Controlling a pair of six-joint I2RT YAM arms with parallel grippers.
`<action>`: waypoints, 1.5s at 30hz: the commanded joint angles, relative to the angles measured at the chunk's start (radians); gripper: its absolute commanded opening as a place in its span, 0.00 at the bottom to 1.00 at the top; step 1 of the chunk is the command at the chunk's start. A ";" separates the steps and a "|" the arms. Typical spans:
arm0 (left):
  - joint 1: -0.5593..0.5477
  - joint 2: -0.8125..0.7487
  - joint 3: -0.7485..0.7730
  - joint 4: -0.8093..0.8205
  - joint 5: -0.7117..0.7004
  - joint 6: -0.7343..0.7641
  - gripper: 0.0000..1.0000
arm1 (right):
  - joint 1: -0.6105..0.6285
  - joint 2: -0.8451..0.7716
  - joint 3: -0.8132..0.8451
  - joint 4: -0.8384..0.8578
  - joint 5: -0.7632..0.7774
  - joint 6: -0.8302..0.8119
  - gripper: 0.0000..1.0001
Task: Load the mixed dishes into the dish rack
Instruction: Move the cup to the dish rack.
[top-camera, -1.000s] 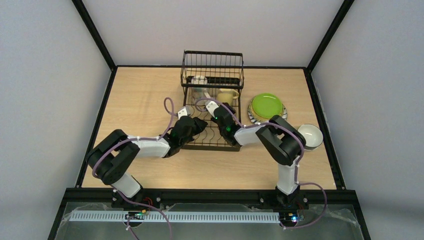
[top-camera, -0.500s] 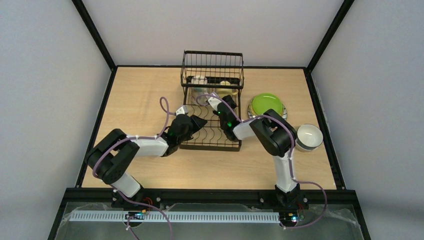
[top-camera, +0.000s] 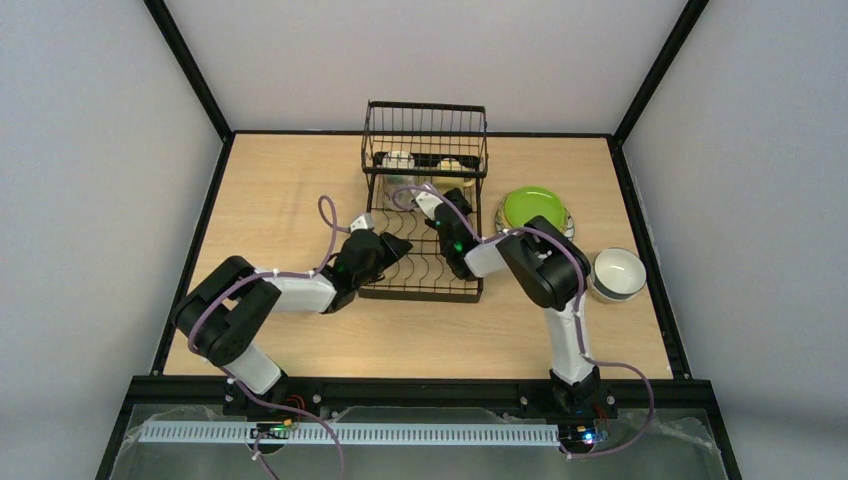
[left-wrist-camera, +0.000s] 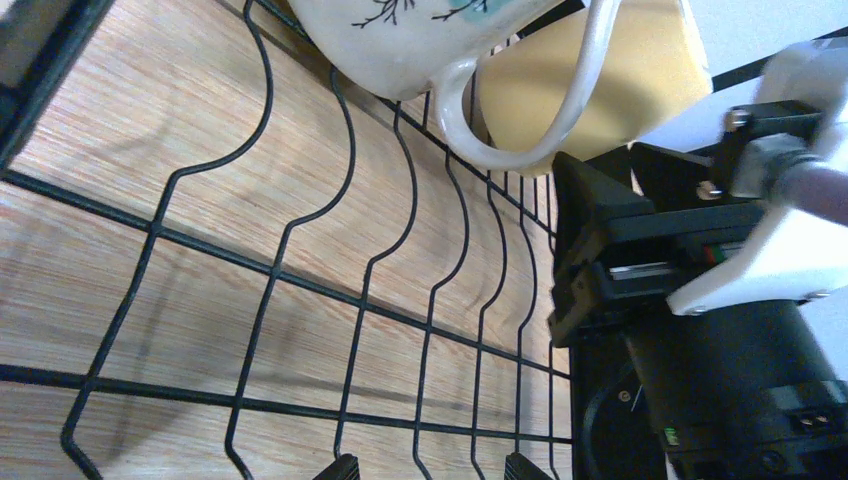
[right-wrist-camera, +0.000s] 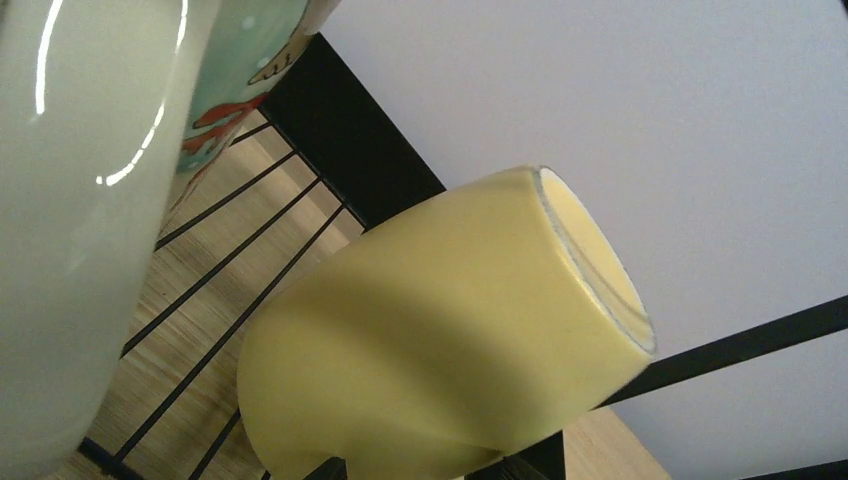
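The right end effector (top-camera: 458, 197) is reaching deeper into the rack (top-camera: 420, 297) than a moment ago. The yellow mug (right-wrist-camera: 430, 340) is going with it, in under the raised basket (top-camera: 425, 130) at the upper middle of the overhead view, beside the white mug (left-wrist-camera: 420, 40). Its fingers (right-wrist-camera: 343, 468) are spread wide at the mug; I cannot tell if it is gripping. The left end effector (top-camera: 398, 245) is hanging open and empty. The green plate (top-camera: 532, 210) is waiting outside, at the right.

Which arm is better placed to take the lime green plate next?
Likely right: the lime green plate lies right of the dish rack, near the right gripper; the left gripper is across the rack.
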 joint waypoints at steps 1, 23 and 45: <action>0.007 -0.026 0.015 -0.036 -0.019 0.013 0.82 | 0.009 -0.094 -0.030 -0.025 -0.006 0.067 0.88; 0.013 0.189 0.081 0.380 -0.126 0.085 0.81 | 0.160 -0.453 -0.274 -0.059 0.094 0.186 0.88; -0.003 0.501 0.289 0.562 -0.529 -0.027 0.83 | 0.117 -0.526 -0.255 0.242 0.027 0.065 0.88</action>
